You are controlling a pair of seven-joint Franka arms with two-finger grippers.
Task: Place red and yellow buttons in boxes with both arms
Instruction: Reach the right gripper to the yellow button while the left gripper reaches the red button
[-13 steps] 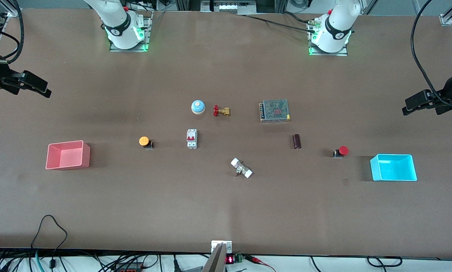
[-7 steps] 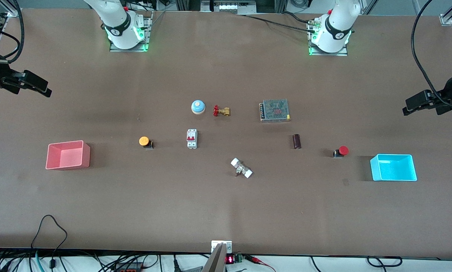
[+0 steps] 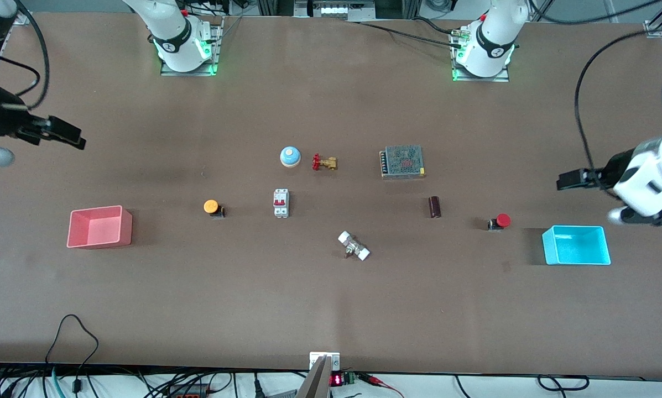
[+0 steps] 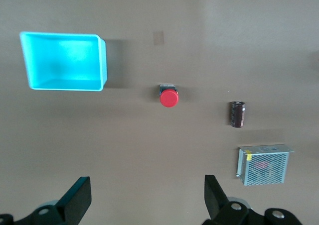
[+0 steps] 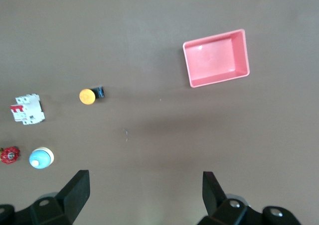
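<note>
The red button (image 3: 502, 220) stands on the table beside the cyan box (image 3: 576, 245) at the left arm's end. Both also show in the left wrist view, the button (image 4: 169, 97) and the box (image 4: 64, 61). The yellow button (image 3: 211, 207) stands some way from the pink-red box (image 3: 99, 226) at the right arm's end, and the right wrist view shows them too, the button (image 5: 87, 95) and the box (image 5: 216, 57). My left gripper (image 3: 563, 182) (image 4: 145, 185) is open and empty, in the air over bare table. My right gripper (image 3: 76, 139) (image 5: 144, 180) is open and empty, in the air over bare table.
Mid-table lie a blue-and-white bell (image 3: 290, 156), a red-handled brass valve (image 3: 324, 162), a mesh-topped power supply (image 3: 402, 161), a white circuit breaker (image 3: 280, 203), a dark cylinder (image 3: 434, 207) and a white-ended fitting (image 3: 354, 246). Cables hang by both table ends.
Both arms have swung in from the table ends. The left gripper has moved toward the red button and the right gripper a little toward mid-table. Nothing on the table moved.
</note>
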